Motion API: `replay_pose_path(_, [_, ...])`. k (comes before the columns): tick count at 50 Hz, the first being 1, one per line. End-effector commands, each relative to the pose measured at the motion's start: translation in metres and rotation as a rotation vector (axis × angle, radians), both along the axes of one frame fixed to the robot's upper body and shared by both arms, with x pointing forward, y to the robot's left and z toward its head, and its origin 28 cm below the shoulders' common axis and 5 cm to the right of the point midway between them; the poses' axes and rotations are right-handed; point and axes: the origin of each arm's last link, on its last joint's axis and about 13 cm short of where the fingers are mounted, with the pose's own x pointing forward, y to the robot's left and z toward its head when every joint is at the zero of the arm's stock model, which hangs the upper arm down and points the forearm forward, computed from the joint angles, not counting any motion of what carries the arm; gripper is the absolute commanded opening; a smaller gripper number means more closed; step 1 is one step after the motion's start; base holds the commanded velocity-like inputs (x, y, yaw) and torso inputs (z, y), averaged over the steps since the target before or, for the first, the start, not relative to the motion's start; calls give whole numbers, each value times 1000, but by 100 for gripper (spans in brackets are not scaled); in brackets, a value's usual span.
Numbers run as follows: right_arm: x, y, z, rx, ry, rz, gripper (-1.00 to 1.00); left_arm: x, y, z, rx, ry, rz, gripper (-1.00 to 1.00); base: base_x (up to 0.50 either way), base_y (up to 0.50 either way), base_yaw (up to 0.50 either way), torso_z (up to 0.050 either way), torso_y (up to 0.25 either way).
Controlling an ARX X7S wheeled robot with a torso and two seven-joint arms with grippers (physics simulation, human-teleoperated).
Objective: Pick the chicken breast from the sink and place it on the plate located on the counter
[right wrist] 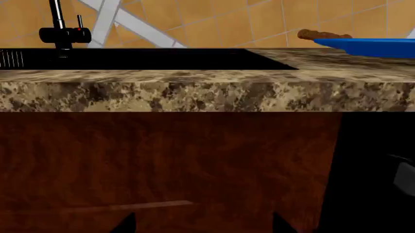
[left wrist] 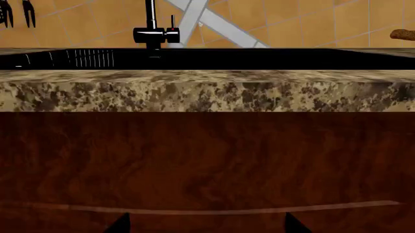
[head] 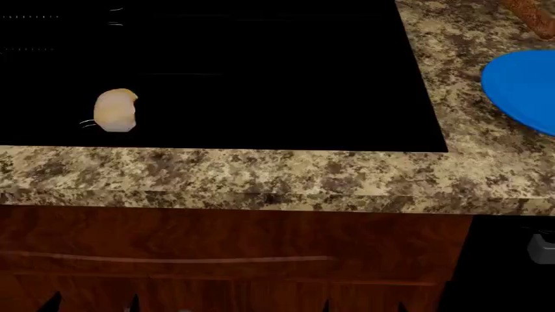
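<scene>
The chicken breast lies on the floor of the sink, in the basin's near-left part, close to the front wall and apart from everything else. The sink is a dark rectangular basin sunk into the bench, whose speckled granite runs along the front edge and widens on the right. On that right stretch sits the plate, bright blue, only partly in the head view, well apart from the chicken breast and with the sink's right wall between them. Beyond the plate, toward the far-right corner of the bench, lies a reddish-brown crusty loaf, just beside the plate; whether they touch I cannot tell.

At the far edge of the sink stands the faucet, black with a small red dot, against an orange tiled wall. Below the bench's thick rounded edge are reddish-brown wood cabinets.

Both hands sit low, in front of the cabinet face and under the bench edge. The left hand shows two dark fingertips spread wide, with nothing between them. The right hand likewise has its fingertips set wide apart, holding nothing
</scene>
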Motion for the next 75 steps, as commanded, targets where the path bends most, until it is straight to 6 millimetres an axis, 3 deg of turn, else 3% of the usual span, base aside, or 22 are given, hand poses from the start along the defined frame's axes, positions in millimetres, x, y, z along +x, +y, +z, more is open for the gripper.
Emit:
replay_pose_path(1, [0, 0, -1, 0, 0, 0, 100, 0, 0, 0, 0, 0, 0, 100, 0, 0, 0, 0, 0])
replay_pose_path(2, [0, -2, 0, 144, -9, 85, 100, 0, 0, 0, 45, -11, 23, 100, 0, 0, 0, 0, 0])
replay_pose_path(3, [-1, -2, -1, 173, 3, 128, 100, 2, -1, -1, 70, -8, 32, 100, 0, 0, 0, 0, 0])
replay_pose_path(4, [-1, -2, -1, 91, 77, 83, 100, 2, 0, -1, 58, -5, 27, 100, 0, 0, 0, 0, 0])
replay_pose_path(6, [-1, -2, -2, 8, 35, 79, 100, 1, 1, 0, 48, -3, 32, 100, 0, 0, 0, 0, 0])
replay_pose_path(9, [-1, -3, 4, 29, 14, 97, 100, -1, 1, 5, 39, -16, 26, 100, 0, 0, 0, 0, 0])
replay_pose_path(24, [8, -9, 102, -81, -142, 88, 100, -9, 4, 100, 139, -189, 56, 100, 0, 0, 0, 0, 0])
replay_pose_path(31, [12, -13, 138, -20, -161, 140, 100, -9, 6, 141, 187, -270, 59, 100, 0, 0, 0, 0, 0])
replay_pose_path(34, [15, -12, 152, 26, -159, 160, 100, -1, 6, 150, 200, -264, 40, 100, 0, 0, 0, 0, 0])
replay_pose_path(42, [27, -15, 184, -112, -255, 60, 100, 5, 4, 173, 256, -295, 28, 100, 0, 0, 0, 0, 0])
replay_pose_path(48, [35, -23, 204, -30, -280, 72, 100, 11, 9, 194, 283, -328, 56, 100, 0, 0, 0, 0, 0])
replay_pose_path(75, [31, -29, 211, -56, -297, 63, 100, 13, 4, 202, 307, -341, 28, 100, 332, 128, 0, 0, 0])
